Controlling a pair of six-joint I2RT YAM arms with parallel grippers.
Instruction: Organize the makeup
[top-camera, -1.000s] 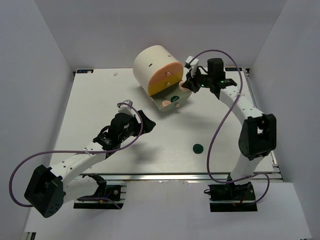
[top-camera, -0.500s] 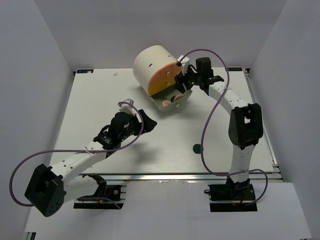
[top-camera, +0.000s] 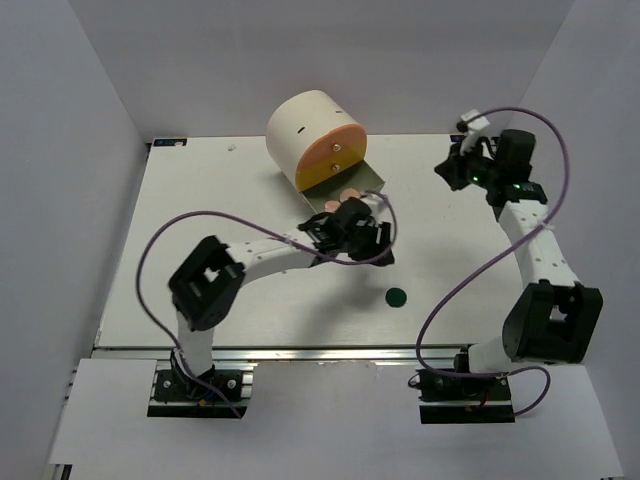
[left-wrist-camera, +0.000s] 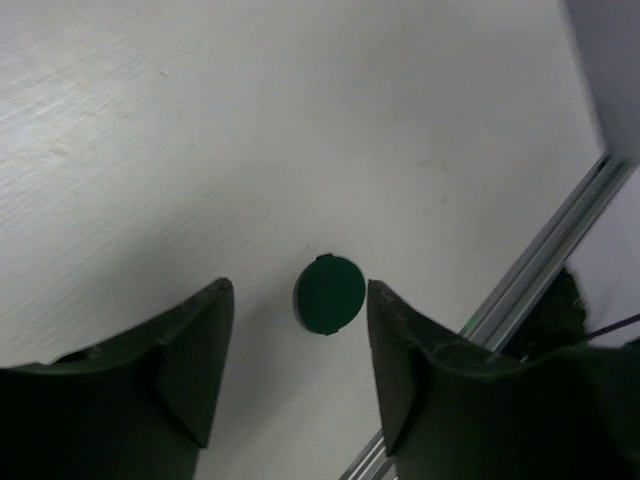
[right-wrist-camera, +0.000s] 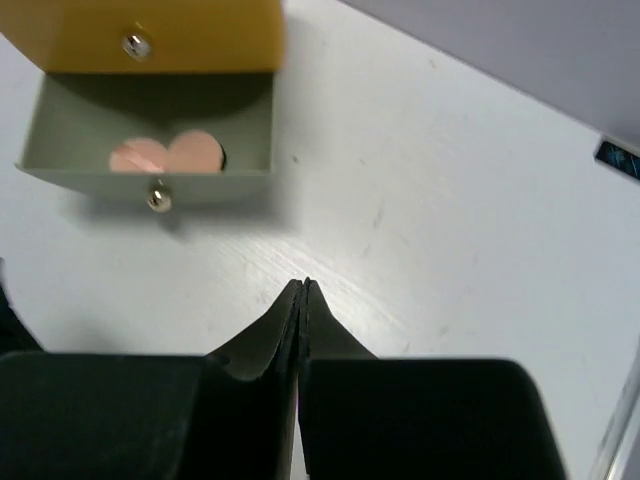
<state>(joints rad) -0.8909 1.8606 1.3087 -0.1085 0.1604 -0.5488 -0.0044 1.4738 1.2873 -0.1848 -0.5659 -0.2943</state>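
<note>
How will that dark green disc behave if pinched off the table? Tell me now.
The dark green disc lies flat and looks very thin, so it is probably light, and a pinch may struggle to catch its edge. Its even round outline suggests it is stiff. The table looks smooth, so a push would likely slide it, not roll it.

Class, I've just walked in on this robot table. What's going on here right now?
Two robot arms are sorting makeup pieces. The left gripper is open and aimed at a dark green disc lying on the white table, not yet touching it. The right gripper is shut and empty, off to the right of the cream cylinder organiser. The organiser's lower grey drawer stands open with peach-pink discs inside.
</note>
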